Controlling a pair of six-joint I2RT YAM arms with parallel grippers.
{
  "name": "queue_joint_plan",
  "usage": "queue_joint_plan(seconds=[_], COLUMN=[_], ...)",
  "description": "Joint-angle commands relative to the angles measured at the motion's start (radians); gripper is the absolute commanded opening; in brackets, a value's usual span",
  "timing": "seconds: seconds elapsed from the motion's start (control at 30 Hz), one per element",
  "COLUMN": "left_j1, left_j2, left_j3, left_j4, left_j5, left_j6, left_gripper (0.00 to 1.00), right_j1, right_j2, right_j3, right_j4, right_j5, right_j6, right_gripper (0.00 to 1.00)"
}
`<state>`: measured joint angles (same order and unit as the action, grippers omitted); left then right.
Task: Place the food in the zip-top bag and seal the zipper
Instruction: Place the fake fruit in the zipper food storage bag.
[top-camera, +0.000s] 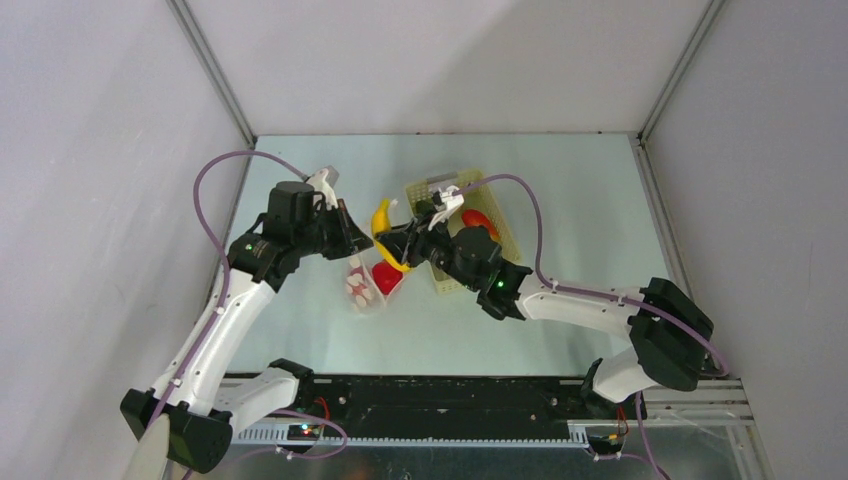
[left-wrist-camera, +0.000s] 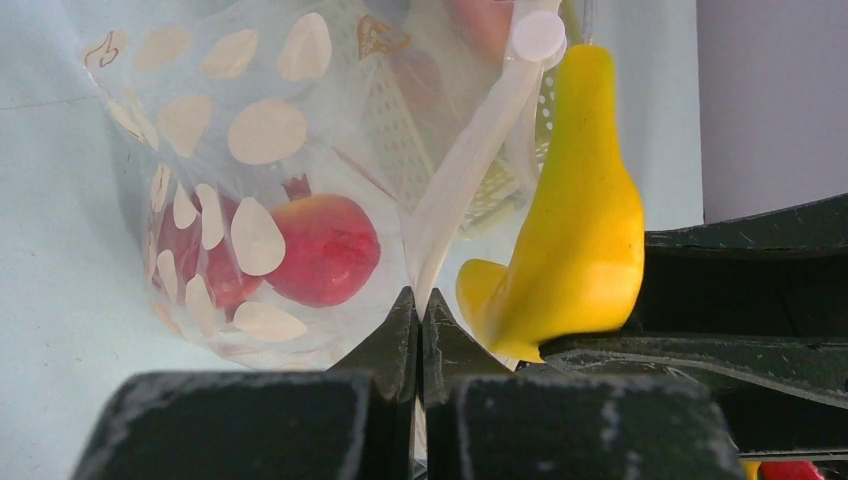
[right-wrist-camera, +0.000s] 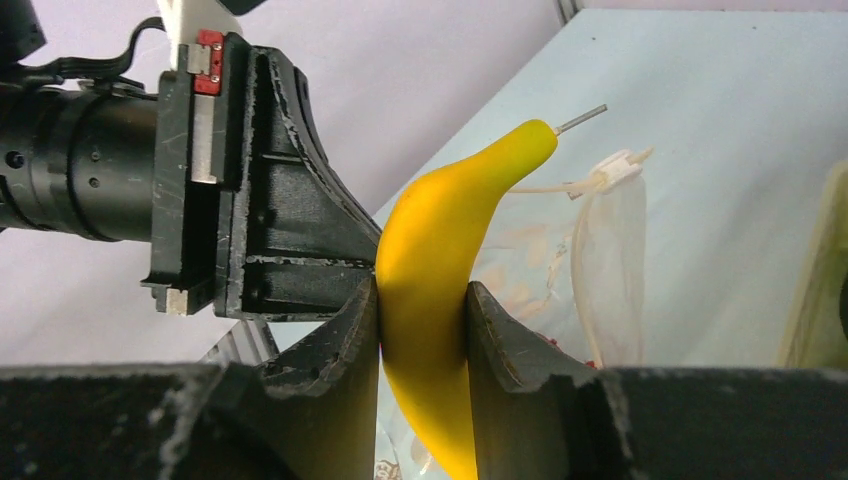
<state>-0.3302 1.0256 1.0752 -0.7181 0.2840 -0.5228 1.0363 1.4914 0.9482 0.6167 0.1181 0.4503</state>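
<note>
The clear dotted zip-top bag (top-camera: 364, 285) hangs near the table's middle with a red fruit (left-wrist-camera: 325, 250) inside. My left gripper (left-wrist-camera: 420, 305) is shut on the bag's white zipper strip (left-wrist-camera: 470, 165) and holds that edge up; it shows in the top view (top-camera: 347, 232). My right gripper (right-wrist-camera: 422, 300) is shut on the yellow banana (right-wrist-camera: 440, 250) and holds it just right of the bag's mouth. The banana also shows in the top view (top-camera: 384, 232) and in the left wrist view (left-wrist-camera: 575, 230). A red piece (top-camera: 387, 276) lies at the bag's right side.
The pale yellow perforated basket (top-camera: 500, 205) stands behind my right gripper with a red-orange piece (top-camera: 478, 222) in it. The left arm's wrist (right-wrist-camera: 230, 190) is close beside the banana. Grey walls enclose the table on three sides.
</note>
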Motion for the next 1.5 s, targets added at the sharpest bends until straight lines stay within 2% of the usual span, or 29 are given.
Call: queue_joint_plan(seconds=[0.0, 0.3, 0.43, 0.73, 0.87, 1.1, 1.47], left_j1=[0.006, 0.008, 0.008, 0.007, 0.007, 0.007, 0.007], left_j2=[-0.019, -0.021, -0.023, -0.030, -0.029, -0.029, -0.043], left_j3=[0.015, 0.015, 0.014, 0.008, 0.007, 0.010, 0.003], left_j4=[0.031, 0.032, 0.036, 0.049, 0.050, 0.046, 0.066], left_j5=[0.000, -0.001, 0.004, 0.021, 0.024, 0.020, 0.064], left_j6=[-0.003, -0.004, -0.004, -0.001, -0.001, -0.001, 0.004], left_gripper=[0.00, 0.00, 0.00, 0.00, 0.00, 0.00, 0.00], right_j1=[0.015, 0.042, 0.043, 0.047, 0.065, 0.151, 0.143], right_j2=[-0.040, -0.048, -0.035, 0.025, 0.018, -0.045, -0.058], right_j3=[0.004, 0.004, 0.057, 0.126, 0.132, 0.131, 0.133], right_j4=[-0.050, -0.141, -0.256, -0.381, -0.378, -0.408, -0.473], right_j5=[0.073, 0.101, 0.133, 0.074, 0.032, 0.137, 0.078], right_j6=[-0.011, -0.012, -0.005, -0.007, -0.075, -0.201, -0.199], right_gripper=[0.06, 0.06, 0.07, 0.08, 0.08, 0.08, 0.08])
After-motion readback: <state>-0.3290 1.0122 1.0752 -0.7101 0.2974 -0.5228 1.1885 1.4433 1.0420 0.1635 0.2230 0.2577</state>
